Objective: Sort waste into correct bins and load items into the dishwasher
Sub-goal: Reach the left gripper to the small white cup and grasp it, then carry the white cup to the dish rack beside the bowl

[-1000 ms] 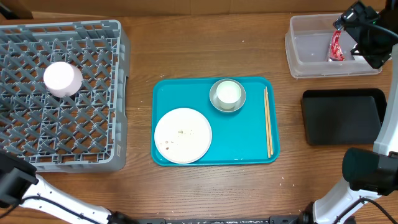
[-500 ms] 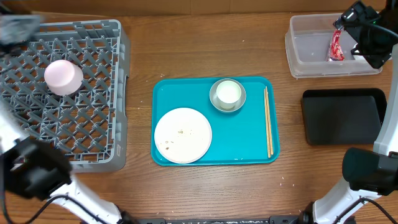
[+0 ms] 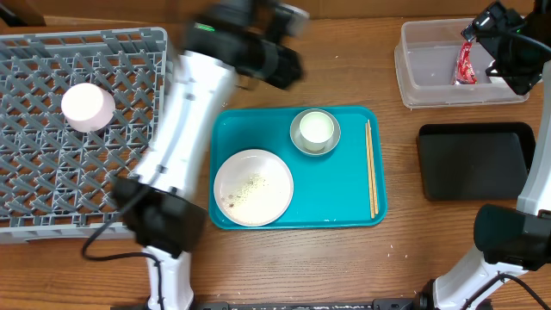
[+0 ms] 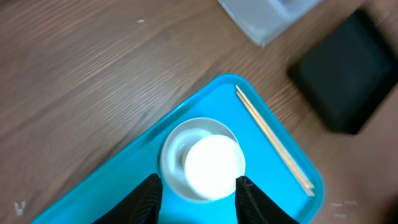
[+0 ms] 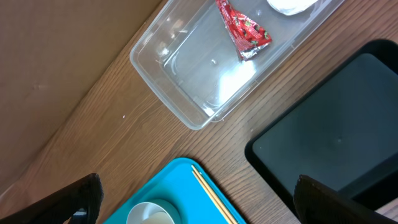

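The red wrapper lies inside the clear tub at the upper right of the overhead frame, with a white napkin just beyond it at the tub's far end. Below the tub, apart from it, sits the black tray.

At the middle of the table the teal tray carries the white plate in its lower left corner, speckled with crumbs. The white bowl nests in the steel bowl near the tray's top edge. The chopsticks lie side by side along its right edge.

The grey dish rack fills the left of the frame, and the small white cup rests on its lattice toward the upper left.

The left arm, blurred, crosses from the lower left to the top centre. In the wrist view the left gripper hangs over the nested bowls, and its fingers are parted with nothing between them. The right gripper is at the upper right over the tub. Its fingers are spread wide and empty.

Everything stands on a brown wood-grain tabletop. Beyond its far edge, the right wrist view shows a plain brown surface without grain.
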